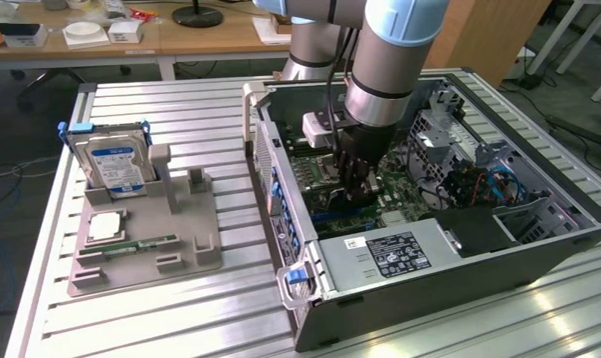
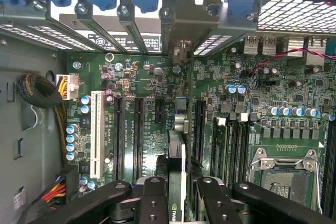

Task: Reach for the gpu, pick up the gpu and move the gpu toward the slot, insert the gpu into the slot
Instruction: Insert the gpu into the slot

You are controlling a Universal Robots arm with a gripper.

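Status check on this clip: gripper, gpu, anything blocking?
Gripper shut on gpu, inside the open computer case. Card held edge-on above the motherboard, among the expansion slots. Nothing seen blocking.

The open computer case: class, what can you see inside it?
Inside the case, the gripper holds the gpu edge-on above the motherboard. The slot beneath the card is covered.

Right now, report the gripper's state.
Gripper: shut on the gpu, held edge-on between its fingers above the motherboard inside the computer case.
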